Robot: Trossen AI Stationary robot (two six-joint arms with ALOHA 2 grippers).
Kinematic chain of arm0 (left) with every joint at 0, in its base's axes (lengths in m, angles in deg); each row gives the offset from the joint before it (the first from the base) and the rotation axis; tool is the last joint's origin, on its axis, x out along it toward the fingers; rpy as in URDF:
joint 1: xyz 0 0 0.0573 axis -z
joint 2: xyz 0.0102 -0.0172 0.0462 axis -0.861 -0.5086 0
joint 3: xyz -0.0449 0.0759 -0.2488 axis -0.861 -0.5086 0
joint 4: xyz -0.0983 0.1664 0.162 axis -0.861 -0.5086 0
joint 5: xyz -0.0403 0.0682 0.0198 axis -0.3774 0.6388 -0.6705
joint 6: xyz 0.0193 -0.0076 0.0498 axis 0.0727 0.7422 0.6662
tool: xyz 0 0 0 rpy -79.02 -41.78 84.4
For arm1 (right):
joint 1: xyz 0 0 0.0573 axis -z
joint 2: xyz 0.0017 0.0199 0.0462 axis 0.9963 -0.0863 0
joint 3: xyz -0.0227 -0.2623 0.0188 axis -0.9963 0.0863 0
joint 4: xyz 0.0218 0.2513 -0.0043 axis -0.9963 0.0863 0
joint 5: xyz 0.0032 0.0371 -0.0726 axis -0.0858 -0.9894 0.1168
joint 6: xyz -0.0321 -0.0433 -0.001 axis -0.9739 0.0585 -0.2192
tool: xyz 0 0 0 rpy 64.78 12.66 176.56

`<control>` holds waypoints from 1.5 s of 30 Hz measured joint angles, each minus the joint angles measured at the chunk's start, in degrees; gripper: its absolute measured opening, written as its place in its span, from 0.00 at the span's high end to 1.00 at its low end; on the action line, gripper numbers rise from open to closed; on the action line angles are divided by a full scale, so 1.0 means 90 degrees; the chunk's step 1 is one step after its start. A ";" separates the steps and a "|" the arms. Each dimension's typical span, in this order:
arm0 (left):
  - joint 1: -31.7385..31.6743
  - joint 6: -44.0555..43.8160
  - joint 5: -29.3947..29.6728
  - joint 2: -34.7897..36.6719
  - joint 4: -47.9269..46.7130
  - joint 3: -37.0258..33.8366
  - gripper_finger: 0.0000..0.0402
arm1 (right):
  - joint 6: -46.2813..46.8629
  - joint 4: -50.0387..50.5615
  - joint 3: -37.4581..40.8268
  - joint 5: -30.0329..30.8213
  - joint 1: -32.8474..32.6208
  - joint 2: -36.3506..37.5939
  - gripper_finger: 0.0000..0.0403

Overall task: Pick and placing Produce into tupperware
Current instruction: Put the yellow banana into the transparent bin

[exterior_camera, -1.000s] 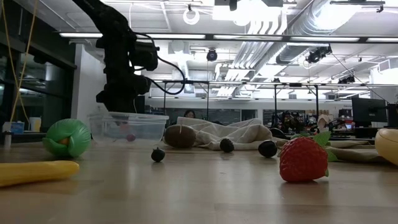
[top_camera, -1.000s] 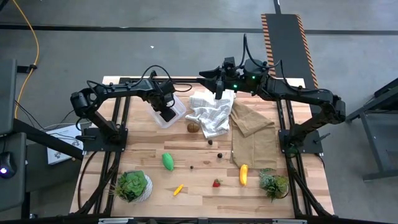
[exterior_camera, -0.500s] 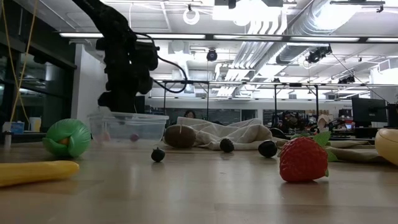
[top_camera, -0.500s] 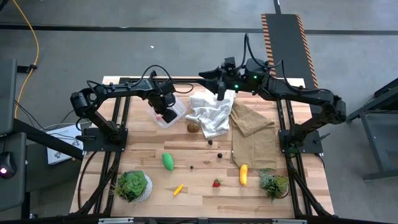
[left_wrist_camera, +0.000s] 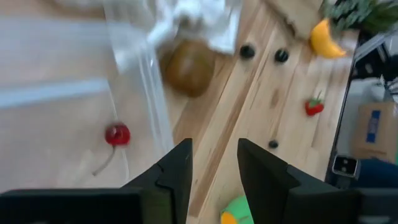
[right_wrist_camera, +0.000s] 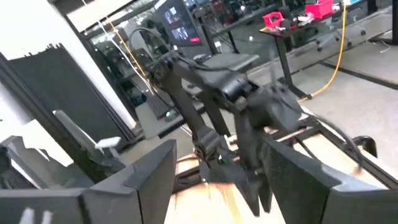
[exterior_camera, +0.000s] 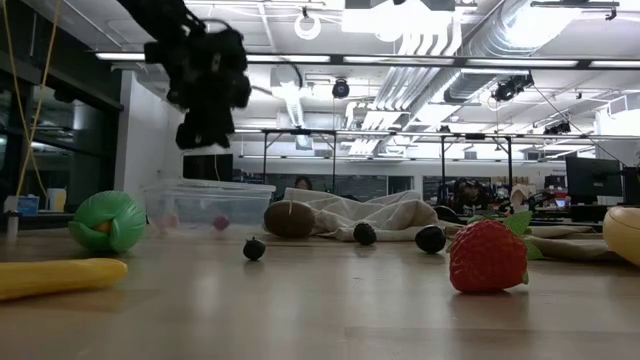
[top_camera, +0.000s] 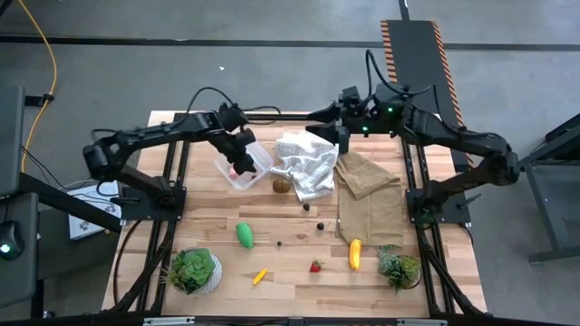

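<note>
While a small dark-red cherry [left_wrist_camera: 117, 134] lies inside the clear, shallow plastic tupperware [top_camera: 246, 166] near the table's [top_camera: 290, 276] far edge, the left gripper [left_wrist_camera: 213, 163] hovers just above, fingers parted, empty.

Left gripper [top_camera: 241, 152] raised above table's far left, fingers [left_wrist_camera: 176, 169] narrowly parted, nothing held. Right gripper [top_camera: 343, 138] hovering far centre, jaws wide.
</note>
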 joint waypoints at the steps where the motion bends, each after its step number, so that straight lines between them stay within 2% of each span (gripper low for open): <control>1: 0.0000 -0.0066 0.0082 0.0155 0.0013 0.0000 0.72 | -0.0027 0.0103 0.0000 0.0001 0.0000 0.0037 0.43; 8: 0.0005 -0.0181 0.0496 0.1334 0.0220 0.0000 0.72 | -0.0160 0.0974 0.0064 0.0014 -0.0213 0.0093 0.43; 11: 0.0005 -0.0177 0.0609 0.1894 0.0302 0.0000 0.73 | 0.0074 0.0944 0.0654 0.0002 -0.0302 0.0201 0.43; 14: 0.0007 -0.0179 0.0827 0.2411 0.0294 0.0000 0.72 | 0.0641 0.0331 0.1614 0.0002 -0.0380 0.0454 0.43; 21: 0.0074 -0.0481 0.0751 0.3533 0.0254 0.0000 0.72 | 0.2793 -0.2384 0.3975 0.0002 -0.0603 0.1263 0.43; 25: 0.0530 -0.0940 0.0872 0.4072 0.0250 0.0000 0.72 | 0.3624 -0.2614 0.4576 0.0155 -0.1002 0.1636 0.43; 29: 0.1319 -0.1481 0.1244 0.4397 0.0250 0.0000 0.72 | 0.3889 -0.1546 0.4364 0.0512 -0.1619 0.1785 0.44; 36: 0.2911 -0.2093 0.2436 0.4425 0.0155 0.0000 0.72 | 0.4529 0.1503 0.3009 0.1454 -0.2634 0.1488 0.51; 42: 0.3978 -0.2348 0.3193 0.4333 0.0124 0.0000 0.72 | 0.6144 0.3228 0.2133 0.2292 -0.3409 0.1179 0.52; 45: 0.4319 -0.2350 0.3499 0.4330 0.0114 0.0000 0.72 | 0.7196 0.3618 0.1877 0.2679 -0.3861 0.0946 0.52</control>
